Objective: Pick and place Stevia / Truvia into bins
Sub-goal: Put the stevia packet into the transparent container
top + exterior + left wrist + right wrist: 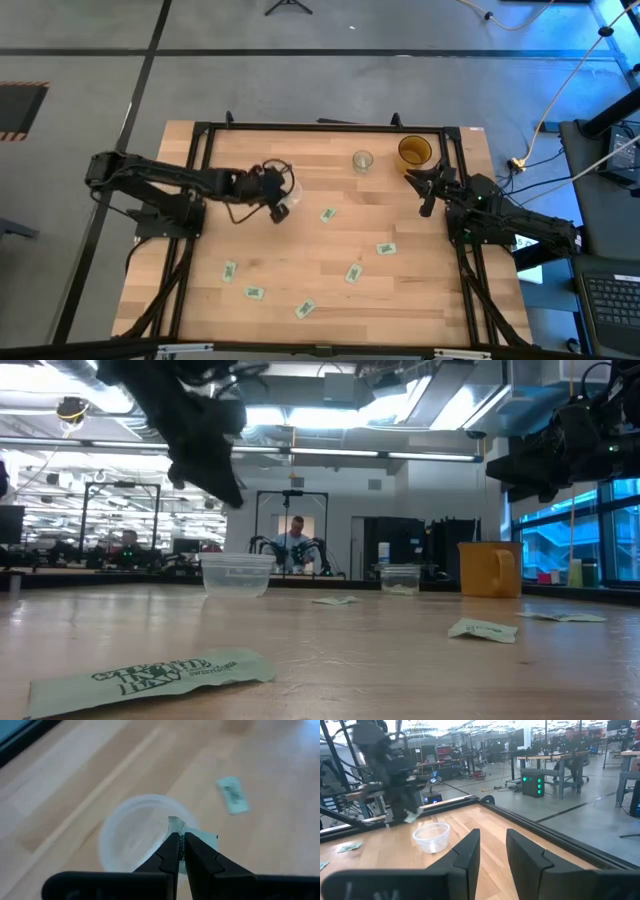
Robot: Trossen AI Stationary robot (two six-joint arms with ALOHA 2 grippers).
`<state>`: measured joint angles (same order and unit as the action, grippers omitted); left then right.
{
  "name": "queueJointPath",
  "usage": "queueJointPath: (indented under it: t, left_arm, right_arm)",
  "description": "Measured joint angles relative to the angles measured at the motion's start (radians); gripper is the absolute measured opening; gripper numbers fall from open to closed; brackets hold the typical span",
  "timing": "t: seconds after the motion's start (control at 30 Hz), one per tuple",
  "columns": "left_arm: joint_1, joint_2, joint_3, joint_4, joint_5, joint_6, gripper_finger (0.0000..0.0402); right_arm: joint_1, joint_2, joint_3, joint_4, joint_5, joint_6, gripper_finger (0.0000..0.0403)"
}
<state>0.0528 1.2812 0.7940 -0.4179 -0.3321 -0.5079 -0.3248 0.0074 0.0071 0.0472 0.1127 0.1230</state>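
Left wrist view only: pinched sachet (199,840) seen poking out past the closed fingertips, directly over the rim of the wide clear cup (135,837); one loose sachet (232,795) on the wood beyond the cup.
High view only: full table (300,270) layout; the held sachet hidden there under the left gripper (280,203).
Low view only: person (294,542) seated far behind the table; printed sachet (150,678) nearest the lens.
Right wrist view only: wide clear cup (431,837) from the side, with a pale scrap, probably the held sachet, hanging above it.
Left gripper: clamped on one Stevia sachet, raised above the wide clear cup (287,193), clear of the tabletop.
Right gripper (428,186): fingers (467,851) parted with a narrow gap, gripping nothing, at the table edge well apart from the wide clear cup, just beside the amber cup (414,152).
Cups: three, namely the wide clear cup, a small clear cup (362,161), the amber cup.
Loose sachets on the table: six in the high view, nearest to the wide clear cup at (327,215), others at (386,249), (353,273), (229,271), (254,293), (305,309).
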Motion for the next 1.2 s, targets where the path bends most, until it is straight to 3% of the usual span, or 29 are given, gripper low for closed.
queueJointPath:
  t: [0.27, 0.7, 1.2]
  left_arm:
    - [0.094, 0.088, 0.000, 0.005, 0.093, 0.040, 0.0020]
    - [0.094, 0.246, 0.000, 0.023, 0.011, 0.051, 0.0035]
    - [0.094, 0.236, 0.000, 0.029, 0.010, 0.049, 0.0092]
  right_arm:
    - [0.000, 0.000, 0.000, 0.000, 0.000, 0.003, 0.0099]
    - [0.000, 0.000, 0.000, 0.000, 0.000, 0.000, 0.0099]
    - [0.000, 0.000, 0.000, 0.000, 0.000, 0.000, 0.0099]
